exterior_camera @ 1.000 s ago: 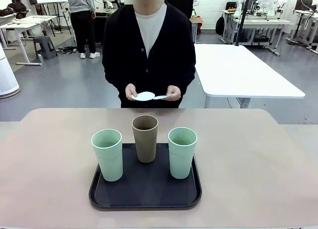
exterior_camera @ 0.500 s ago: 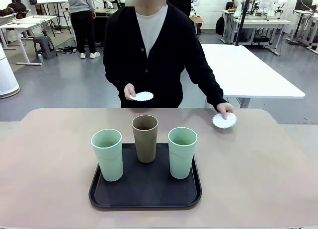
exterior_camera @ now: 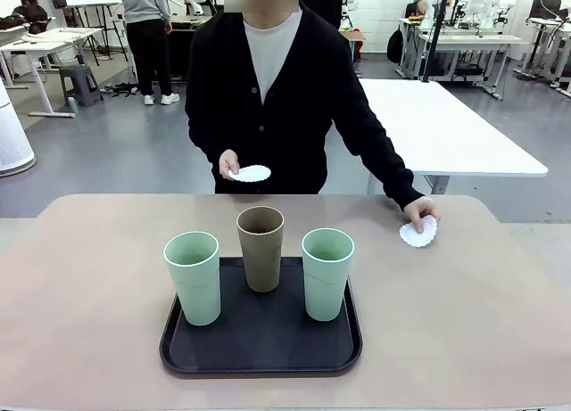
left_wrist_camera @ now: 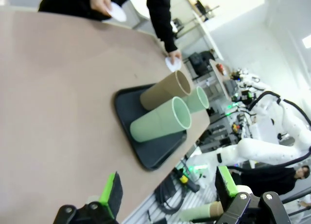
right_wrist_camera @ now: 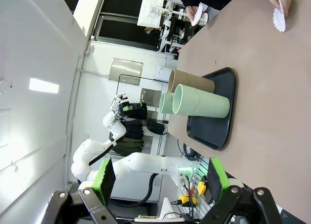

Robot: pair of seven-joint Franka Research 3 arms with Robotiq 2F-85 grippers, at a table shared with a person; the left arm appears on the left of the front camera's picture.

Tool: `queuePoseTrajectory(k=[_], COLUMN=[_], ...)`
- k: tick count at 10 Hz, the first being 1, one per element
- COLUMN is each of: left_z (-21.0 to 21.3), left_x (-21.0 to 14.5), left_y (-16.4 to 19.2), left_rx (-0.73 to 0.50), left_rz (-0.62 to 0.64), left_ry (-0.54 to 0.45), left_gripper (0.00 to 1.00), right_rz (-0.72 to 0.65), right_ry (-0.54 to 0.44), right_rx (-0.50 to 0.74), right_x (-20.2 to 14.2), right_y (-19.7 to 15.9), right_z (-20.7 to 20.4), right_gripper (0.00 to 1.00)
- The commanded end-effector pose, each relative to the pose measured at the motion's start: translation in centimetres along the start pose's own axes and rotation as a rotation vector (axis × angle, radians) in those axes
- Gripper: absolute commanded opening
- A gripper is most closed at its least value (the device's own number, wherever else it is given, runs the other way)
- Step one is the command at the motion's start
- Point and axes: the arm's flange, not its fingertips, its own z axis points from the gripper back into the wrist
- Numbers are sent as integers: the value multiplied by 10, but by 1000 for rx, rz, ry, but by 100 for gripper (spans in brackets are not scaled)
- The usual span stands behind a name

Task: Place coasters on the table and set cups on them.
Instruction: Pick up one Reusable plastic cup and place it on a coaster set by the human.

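The table (exterior_camera: pixel 89 277) stretches out ahead of both my pincers, beige and wide. A person (exterior_camera: pixel 268 99) in a black cardigan stands at its far edge, well beyond either arm's reach.

The black tray (exterior_camera: pixel 259 349) lies straight ahead of the left gripper (left_wrist_camera: pixel 168 187) and ahead of the right gripper (right_wrist_camera: pixel 160 178) too, roughly midway between the two arms. All three cups stand upright on it. The left mint cup (exterior_camera: pixel 193 277) is on the left arm's side, the right mint cup (exterior_camera: pixel 327 273) on the right arm's side, and the brown cup (exterior_camera: pixel 260 248) stands between them, set a little farther from me.

Both pincers hang released above the table's near side. Their green pads are spread wide with nothing between them, and both are well apart from the tray.

One of the person's hands (exterior_camera: pixel 421 210) presses a coaster (exterior_camera: pixel 417 232) onto the table on the right arm's side, beyond the tray and well clear of it, far ahead of my right fingertips. The other hand (exterior_camera: pixel 228 166) holds a second coaster (exterior_camera: pixel 252 173) in the air past the table's far edge. I cannot tell whether more are stacked under it.
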Motion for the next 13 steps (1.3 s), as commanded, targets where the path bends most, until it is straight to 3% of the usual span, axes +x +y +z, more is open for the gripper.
queuePoseTrajectory(k=[1, 8, 10, 11, 12, 13], left_z=[3, 3, 3, 3, 3, 3], left_x=[1, 1, 1, 1, 1, 1], left_y=[1, 1, 1, 1, 1, 1], left_rx=[-3, -3, -3, -3, -3, -3], left_rz=[-10, -10, -10, -10, -10, -10], left_ry=[-6, -6, -6, -6, -6, -6], left_gripper=[100, 100, 100, 100, 100, 100], right_rz=[4, 0, 317, 487, 555, 608], right_ry=[-3, 0, 152, 227, 268, 325], right_rx=[3, 0, -200, -361, -511, -584], right_x=[0, 0, 40, 69, 88, 100], right_y=[0, 0, 41, 65, 82, 96], right_z=[1, 0, -18, -39, -59, -81], right_gripper=[100, 100, 100, 100, 100, 100])
